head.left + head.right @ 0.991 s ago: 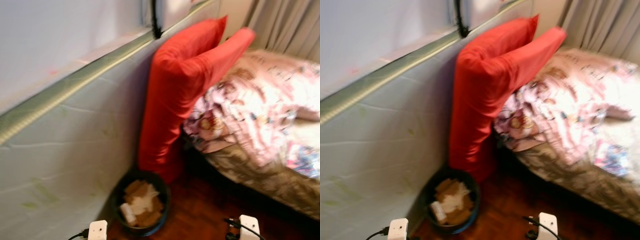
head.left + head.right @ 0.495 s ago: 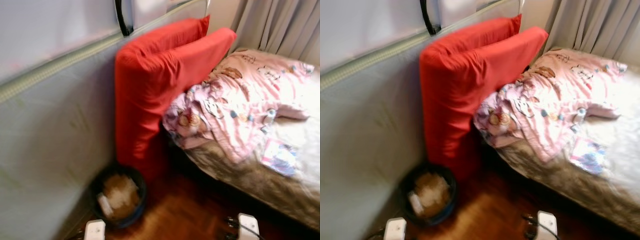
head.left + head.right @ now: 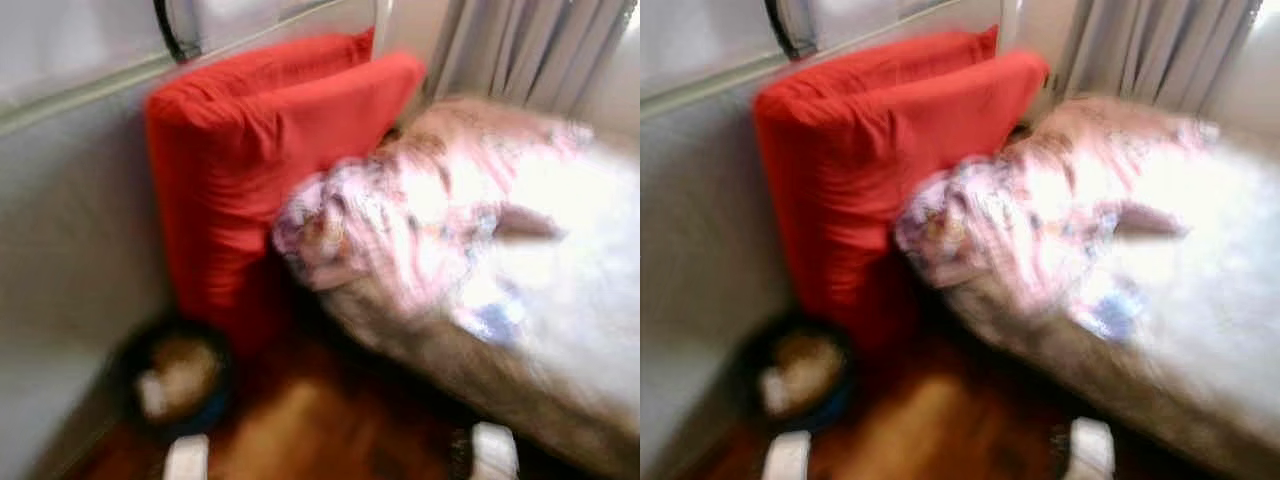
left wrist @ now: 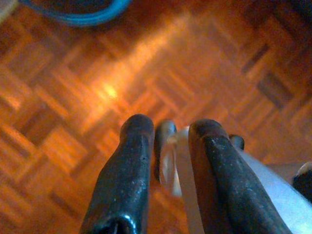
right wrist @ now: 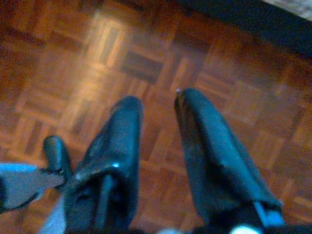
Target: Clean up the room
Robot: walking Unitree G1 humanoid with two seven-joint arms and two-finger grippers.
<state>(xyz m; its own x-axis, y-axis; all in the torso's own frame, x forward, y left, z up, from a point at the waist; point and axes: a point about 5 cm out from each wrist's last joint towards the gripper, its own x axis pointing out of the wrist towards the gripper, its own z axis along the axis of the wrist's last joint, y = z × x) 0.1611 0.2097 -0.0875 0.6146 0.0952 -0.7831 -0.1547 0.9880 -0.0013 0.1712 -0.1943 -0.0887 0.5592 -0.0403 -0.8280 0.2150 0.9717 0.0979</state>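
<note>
Left eye view, heavily blurred. A red cushion [image 3: 265, 165] stands upright against a pale wall [image 3: 70, 230], its top edge leaning toward the bed [image 3: 560, 300]. A crumpled pink patterned blanket [image 3: 400, 220] lies on the bed, bunched just beside the cushion and hanging over the mattress edge. Grey curtains [image 3: 530, 50] hang behind the bed. A dark round waste bin [image 3: 170, 375] holding pale scraps sits on the wooden floor [image 3: 320, 420] at the foot of the cushion, next to the wall. 2 white blocks on the robot's arms appear at the lower edge, 1 on each side.

Right eye view. The same scene appears, with the cushion [image 3: 875, 160], the blanket [image 3: 1020, 225] and the bin [image 3: 795, 375] in the same arrangement; blur hides finer detail of the bin's contents.

Left wrist view. The left gripper [image 4: 168, 131] hangs over the parquet floor [image 4: 73, 97], its 2 black fingers [image 4: 129, 161] slightly parted with a narrow gap between them and nothing held. A blue rim, apparently the bin's [image 4: 83, 14], curves across 1 corner of the frame, well apart from the jaws.

Right wrist view. The right gripper [image 5: 156, 105] also hangs over the parquet [image 5: 97, 53], its jaws spread and empty. A dark band, probably the shaded base of the bed [image 5: 253, 24], crosses the far corner.
</note>
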